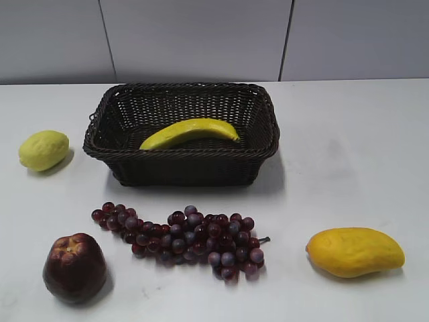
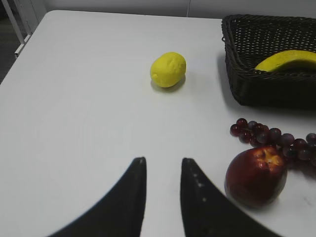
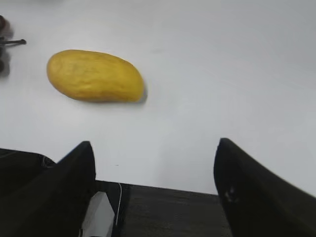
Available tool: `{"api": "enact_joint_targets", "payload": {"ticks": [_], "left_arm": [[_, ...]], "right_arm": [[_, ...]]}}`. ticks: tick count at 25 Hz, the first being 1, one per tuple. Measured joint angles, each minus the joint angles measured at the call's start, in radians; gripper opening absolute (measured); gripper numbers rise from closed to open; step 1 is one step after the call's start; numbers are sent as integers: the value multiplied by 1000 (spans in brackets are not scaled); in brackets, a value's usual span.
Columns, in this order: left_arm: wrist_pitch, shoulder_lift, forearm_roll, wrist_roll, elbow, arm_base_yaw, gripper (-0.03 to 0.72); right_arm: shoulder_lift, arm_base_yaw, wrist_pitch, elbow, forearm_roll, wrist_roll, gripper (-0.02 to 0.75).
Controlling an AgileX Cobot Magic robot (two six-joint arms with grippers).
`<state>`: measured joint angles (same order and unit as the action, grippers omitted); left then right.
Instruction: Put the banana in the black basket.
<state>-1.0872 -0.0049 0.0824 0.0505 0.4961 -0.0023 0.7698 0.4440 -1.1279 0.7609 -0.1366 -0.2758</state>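
- The banana (image 1: 190, 132) lies inside the basket (image 1: 181, 168), resting on its floor with the curve arching upward, running left to right.
- The basket stands at the back middle of the white desk (image 1: 348, 168).
- A lemon (image 1: 43, 150) sits to the left of the basket, apart from it.
- A bunch of red grapes (image 1: 181, 240) lies in front of the basket; a dark red apple (image 1: 74, 267) is just beside its left end.
- A mango (image 1: 355, 251) lies at front right, well apart from the grapes.
- Left hand (image 2: 163, 163): fingers a narrow gap apart, holding nothing, above bare desk near the apple.
- Right hand (image 3: 154, 148): fingers spread wide, holding nothing, near the desk's front edge, the mango beyond it.
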Motion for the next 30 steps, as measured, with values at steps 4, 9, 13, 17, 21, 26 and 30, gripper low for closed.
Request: {"api": "enact_joint_targets", "payload": {"ticks": [4, 9, 13, 17, 21, 26, 30], "left_arm": [[0, 0, 0, 0, 0, 0, 233], [0, 0, 0, 0, 0, 0, 233], [0, 0, 0, 0, 0, 0, 233], [0, 0, 0, 0, 0, 0, 233], [0, 0, 0, 0, 0, 0, 233], [0, 0, 0, 0, 0, 0, 233], [0, 0, 0, 0, 0, 1, 233]], "right_arm": [[-188, -146, -2, -82, 26, 53, 594], [-426, -289, -3, -121, 95, 164, 594], [-564, -367, -9, -127, 150, 263, 594], [-656, -412, -12, -140, 163, 338, 593], [-717, -417, -12, -182, 165, 362, 593], [-772, -417, -6, -237, 167, 365, 593], [-776, -419, 30, -245, 176, 367, 593]]}}
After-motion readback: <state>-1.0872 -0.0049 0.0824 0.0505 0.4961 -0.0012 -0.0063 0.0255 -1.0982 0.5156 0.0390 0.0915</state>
